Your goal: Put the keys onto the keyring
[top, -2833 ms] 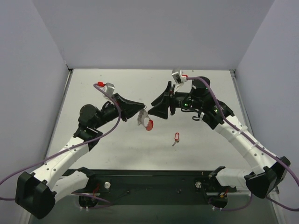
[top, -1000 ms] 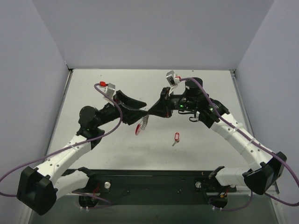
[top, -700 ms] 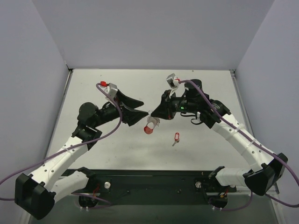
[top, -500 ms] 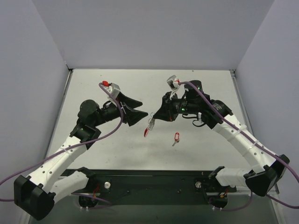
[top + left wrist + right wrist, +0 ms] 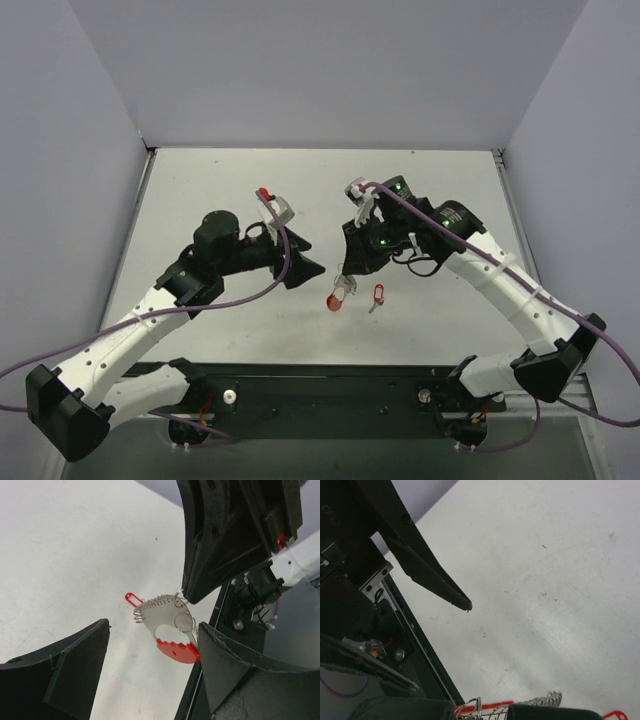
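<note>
The keyring (image 5: 338, 296), a fan of silver wire mesh with a red arc, hangs over the table from my right gripper (image 5: 346, 272), which is shut on its wire ring. In the left wrist view the keyring (image 5: 165, 622) dangles between my left gripper's (image 5: 154, 626) wide-apart fingers and touches neither. My left gripper (image 5: 312, 268) is open just left of it. The keys, one silver key with a red tag (image 5: 377, 295), lie on the table just right of the hanging keyring. The right wrist view shows only the keyring's top edge (image 5: 540, 701) at the bottom.
The white table (image 5: 200, 190) is enclosed by grey walls on three sides. A black rail (image 5: 330, 385) with the arm bases runs along the near edge, close below the grippers. A left finger (image 5: 430, 575) crosses the right wrist view.
My right gripper has carried the keyring toward the near edge, beside the tagged key. The left gripper's jaws have widened and it has followed to the keyring's left.
</note>
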Controlling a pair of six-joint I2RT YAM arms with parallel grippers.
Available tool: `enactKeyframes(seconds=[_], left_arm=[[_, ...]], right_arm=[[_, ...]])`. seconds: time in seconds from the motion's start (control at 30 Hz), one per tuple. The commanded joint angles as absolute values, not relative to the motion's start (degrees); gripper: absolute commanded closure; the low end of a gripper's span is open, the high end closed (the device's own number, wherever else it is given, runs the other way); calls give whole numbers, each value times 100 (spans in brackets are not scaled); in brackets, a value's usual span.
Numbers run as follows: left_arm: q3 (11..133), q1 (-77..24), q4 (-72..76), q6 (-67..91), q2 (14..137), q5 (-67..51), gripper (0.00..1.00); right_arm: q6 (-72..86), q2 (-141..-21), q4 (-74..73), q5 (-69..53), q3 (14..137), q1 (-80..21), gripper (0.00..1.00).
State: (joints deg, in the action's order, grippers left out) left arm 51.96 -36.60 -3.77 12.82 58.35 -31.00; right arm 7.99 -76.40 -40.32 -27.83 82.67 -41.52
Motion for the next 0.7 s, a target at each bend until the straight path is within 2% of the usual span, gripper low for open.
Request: enactKeyframes(seconds=[0.0, 0.1, 0.23, 0.37, 0.67], left_arm=[[5502, -4024, -800, 704, 5889, -2918, 20], [5485, -4139, -634, 633, 5950, -3259, 23], [5423, -4157, -229, 668, 6152, -3936, 32], [5563, -4166, -176, 589, 6451, -4796, 33], [5651, -4245, -88, 413, 6600, -5720, 36]], right_arm=[[738, -8075, -5403, -1928, 9113, -4368, 100], [624, -8349, -6037, -1583, 9544, -4604, 100], [379, -8315, -6064, -1871, 9598, -4790, 100], [53, -8201, -6134, -2267, 9606, -4956, 100], [-562, -8156, -6495, -2636, 9721, -5247, 100]])
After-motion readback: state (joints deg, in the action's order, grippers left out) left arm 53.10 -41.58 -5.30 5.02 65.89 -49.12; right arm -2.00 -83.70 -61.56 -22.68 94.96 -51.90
